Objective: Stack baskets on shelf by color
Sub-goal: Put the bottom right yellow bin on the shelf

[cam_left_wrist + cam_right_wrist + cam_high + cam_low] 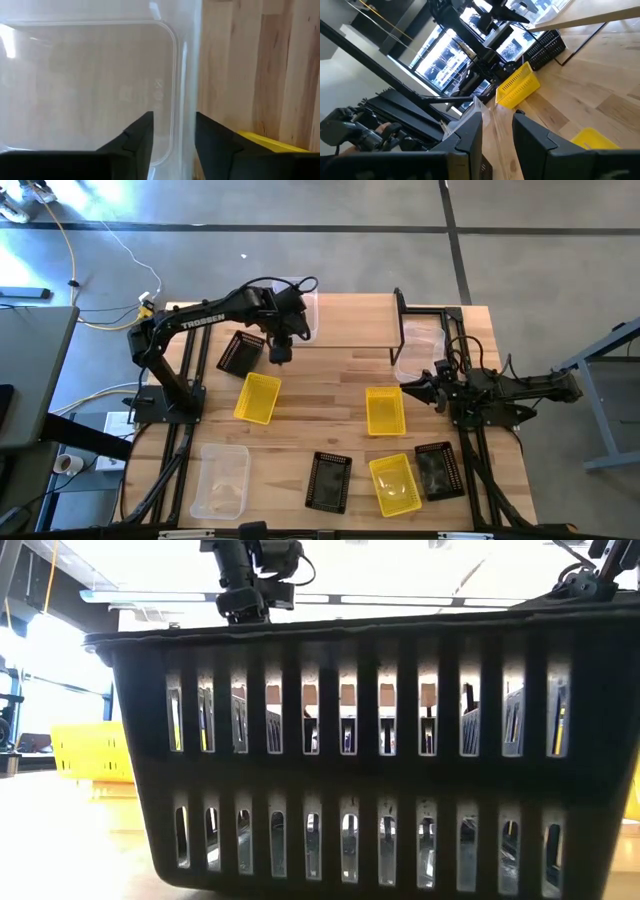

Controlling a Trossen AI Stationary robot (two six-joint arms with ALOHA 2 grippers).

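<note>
My left gripper (174, 135) is open and points down over a clear basket (302, 312) at the left end of the shelf (350, 320). Its fingers stand on either side of that basket's wall (183, 75), one inside and one outside, with a gap to each. My right gripper (497, 125) is open, well above the table's right side (422, 387). It points left across the table and is next to a second clear basket (418, 348). Yellow baskets (258, 397) (385, 410) (395, 485) and black mesh baskets (240, 352) (329, 480) (435, 470) rest on their bottoms on the table.
A third clear basket (222, 478) sits near the table's near left corner. The near black basket (360, 750) fills the low view and hides most of the table there. The shelf's thin black legs (400, 325) stand close to the right gripper. Bare wood lies mid-table (320, 395).
</note>
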